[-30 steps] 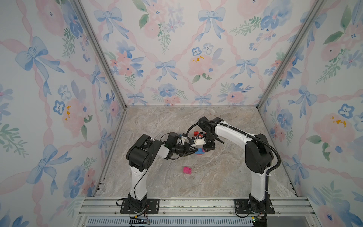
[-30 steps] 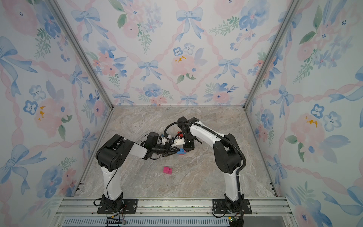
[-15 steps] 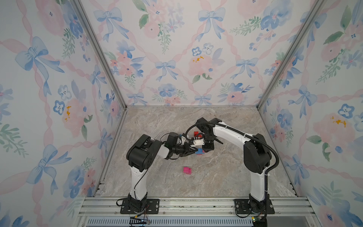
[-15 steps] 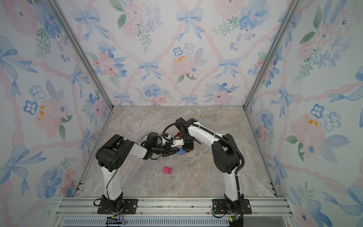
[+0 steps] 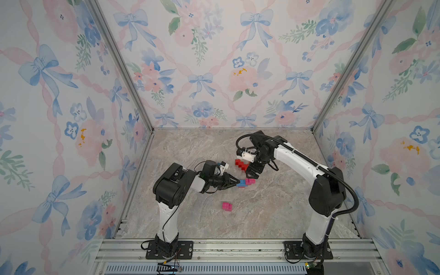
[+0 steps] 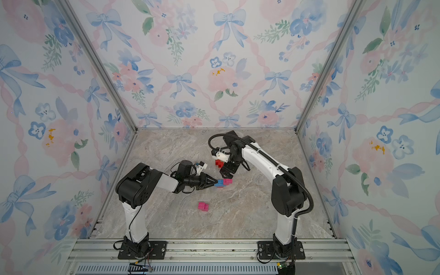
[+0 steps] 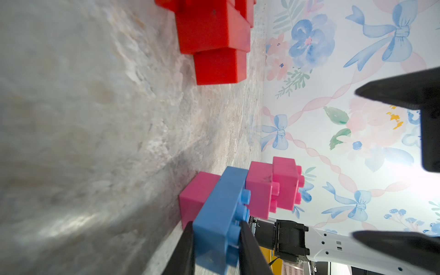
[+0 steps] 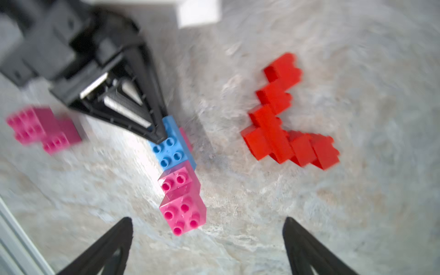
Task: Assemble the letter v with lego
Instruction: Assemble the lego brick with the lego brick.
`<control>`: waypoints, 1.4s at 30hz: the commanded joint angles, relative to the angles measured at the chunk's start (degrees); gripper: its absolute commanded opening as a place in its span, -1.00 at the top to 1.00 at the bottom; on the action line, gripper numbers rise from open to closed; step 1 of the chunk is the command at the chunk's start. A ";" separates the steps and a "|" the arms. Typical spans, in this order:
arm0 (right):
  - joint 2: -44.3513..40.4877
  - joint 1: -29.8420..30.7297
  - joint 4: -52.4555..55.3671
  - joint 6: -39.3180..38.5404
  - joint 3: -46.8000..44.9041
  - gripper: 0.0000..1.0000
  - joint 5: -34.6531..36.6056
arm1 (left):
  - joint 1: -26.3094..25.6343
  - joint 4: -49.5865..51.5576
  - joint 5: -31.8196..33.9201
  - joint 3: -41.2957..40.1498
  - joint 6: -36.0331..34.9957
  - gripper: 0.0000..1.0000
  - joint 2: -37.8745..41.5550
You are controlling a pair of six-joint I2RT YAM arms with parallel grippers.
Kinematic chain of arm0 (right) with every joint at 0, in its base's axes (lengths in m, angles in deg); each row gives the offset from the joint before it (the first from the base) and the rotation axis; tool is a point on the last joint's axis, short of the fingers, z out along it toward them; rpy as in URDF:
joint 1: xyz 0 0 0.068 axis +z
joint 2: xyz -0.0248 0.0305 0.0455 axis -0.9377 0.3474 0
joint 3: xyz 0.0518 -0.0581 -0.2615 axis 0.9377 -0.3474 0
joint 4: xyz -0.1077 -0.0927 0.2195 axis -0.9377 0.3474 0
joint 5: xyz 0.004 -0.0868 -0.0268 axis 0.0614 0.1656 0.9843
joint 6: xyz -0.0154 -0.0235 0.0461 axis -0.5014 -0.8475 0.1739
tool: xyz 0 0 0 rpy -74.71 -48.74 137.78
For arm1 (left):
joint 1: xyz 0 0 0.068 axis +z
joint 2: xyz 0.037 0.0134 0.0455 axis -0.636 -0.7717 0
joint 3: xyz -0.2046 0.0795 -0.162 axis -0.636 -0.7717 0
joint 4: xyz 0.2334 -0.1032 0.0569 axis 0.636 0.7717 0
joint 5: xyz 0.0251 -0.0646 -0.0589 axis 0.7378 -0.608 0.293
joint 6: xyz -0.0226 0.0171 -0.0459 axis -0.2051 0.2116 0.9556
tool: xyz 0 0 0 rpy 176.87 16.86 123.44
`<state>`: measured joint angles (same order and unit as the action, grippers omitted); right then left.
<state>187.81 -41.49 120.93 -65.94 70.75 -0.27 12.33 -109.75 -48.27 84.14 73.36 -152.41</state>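
Note:
My left gripper (image 5: 236, 183) (image 7: 216, 227) is shut on a longer blue lego brick (image 5: 241, 182) (image 7: 221, 214), held low over the marble floor at mid-floor. Pink squarish bricks (image 6: 227, 181) (image 8: 182, 214) are stacked stepwise on the blue brick's far end, with another pink brick (image 7: 195, 192) under it. My right gripper (image 5: 252, 175) (image 8: 207, 219) hangs open just above that pink end, touching nothing. A joined cluster of red bricks (image 5: 241, 164) (image 8: 281, 128) lies on the floor behind, beside the right gripper.
A loose pair of joined pink bricks (image 5: 227, 206) (image 6: 203, 206) lies nearer the front. Flowered walls enclose the marble floor (image 5: 273, 214) on three sides. An aluminium rail (image 5: 238, 247) with both arm bases runs along the front edge.
My right gripper has opened wide and drawn back up from the blue-and-pink stack. My left gripper has stayed shut on the blue brick in the same place.

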 commanded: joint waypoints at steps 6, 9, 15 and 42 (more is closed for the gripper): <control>-16.88 -10.74 -28.23 48.51 -26.16 -0.94 -10.85 | 0.21 8.77 5.70 -1.79 -2.59 0.48 -1.37; -20.02 -10.96 -35.53 55.73 -34.17 -0.94 -13.78 | 0.20 8.78 6.03 -1.97 -2.58 0.48 -1.30; -17.34 -7.82 -41.10 61.54 -37.68 -0.87 -19.60 | 0.12 8.78 6.12 -1.86 -2.59 0.47 -1.25; -5.57 -2.59 -51.45 66.24 -41.09 -0.05 -23.42 | 0.14 8.93 6.47 -1.62 -3.07 0.37 -0.96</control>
<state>181.03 -44.46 70.64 0.59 28.41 -23.13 12.31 -109.37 -47.79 84.14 72.92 -152.23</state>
